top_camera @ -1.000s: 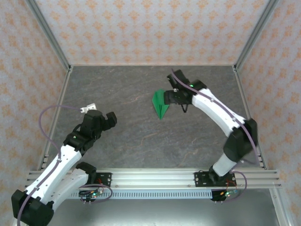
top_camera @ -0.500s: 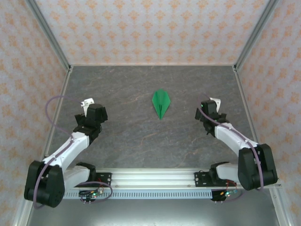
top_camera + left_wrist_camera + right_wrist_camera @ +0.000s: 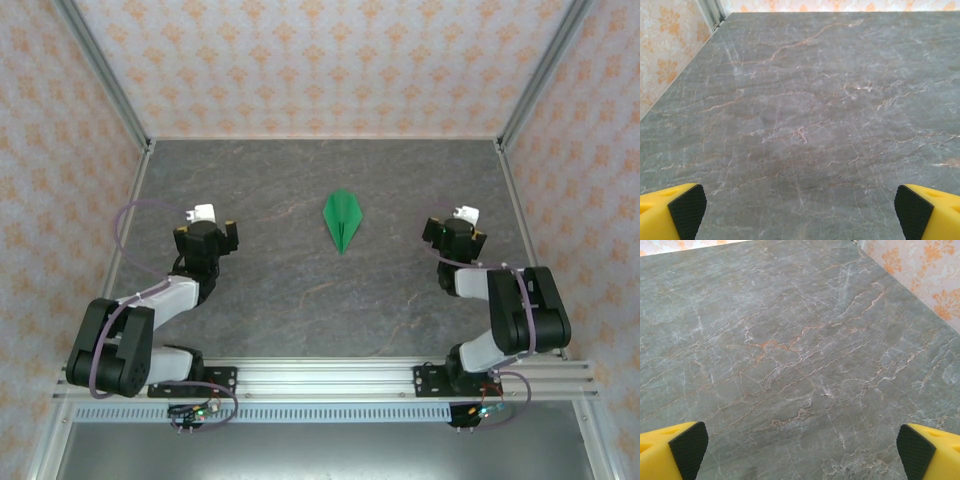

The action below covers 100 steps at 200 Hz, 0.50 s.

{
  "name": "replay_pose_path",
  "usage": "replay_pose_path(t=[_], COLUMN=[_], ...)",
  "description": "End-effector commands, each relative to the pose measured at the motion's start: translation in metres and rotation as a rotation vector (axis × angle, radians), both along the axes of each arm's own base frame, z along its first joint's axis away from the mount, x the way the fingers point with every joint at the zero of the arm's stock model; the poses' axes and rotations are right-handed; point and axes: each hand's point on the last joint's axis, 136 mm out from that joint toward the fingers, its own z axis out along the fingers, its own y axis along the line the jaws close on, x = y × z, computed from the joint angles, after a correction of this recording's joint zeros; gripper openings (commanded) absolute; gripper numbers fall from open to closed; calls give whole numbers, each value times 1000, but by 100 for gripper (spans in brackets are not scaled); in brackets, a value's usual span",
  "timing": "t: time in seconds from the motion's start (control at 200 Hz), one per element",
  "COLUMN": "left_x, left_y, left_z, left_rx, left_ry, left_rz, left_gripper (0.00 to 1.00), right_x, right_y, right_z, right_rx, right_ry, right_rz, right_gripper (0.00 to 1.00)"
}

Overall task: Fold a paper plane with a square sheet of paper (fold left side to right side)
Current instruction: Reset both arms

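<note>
Two tools, both spread wide and holding nothing: my left tool (image 3: 207, 235) at the left of the grey marbled worktop (image 3: 300, 290), my right tool (image 3: 455, 235) at the right. The green paper plane (image 3: 342, 220) lies flat between them, well apart from both, sharp tip toward me.

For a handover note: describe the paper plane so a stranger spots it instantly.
Find the grey table. Near its middle, between the left arm and right arm, lies the paper plane. It alone is bright green, a narrow dart, tip toward the near edge.
</note>
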Motion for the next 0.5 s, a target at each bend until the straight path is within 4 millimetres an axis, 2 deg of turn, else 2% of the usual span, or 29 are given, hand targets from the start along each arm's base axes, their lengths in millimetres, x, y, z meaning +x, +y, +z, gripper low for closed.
replay_pose_path(t=[0.0,0.115,0.25,0.495], left_x=[5,2,8,16], left_y=[-3,6,17,10], left_z=[16,18,15,11], left_rx=[-2,-24,-69,-62], left_ry=[-102,-132,-116,-103], left_rz=[-42,-20,3,-50], left_gripper=[100,100,100,100], right_x=[12,12,12,12], right_y=[5,4,5,5], right_z=[16,18,17,18], right_rx=[19,19,20,18], right_ry=[-91,-92,-90,-90], right_rz=[43,39,40,41], right_gripper=[100,100,100,100])
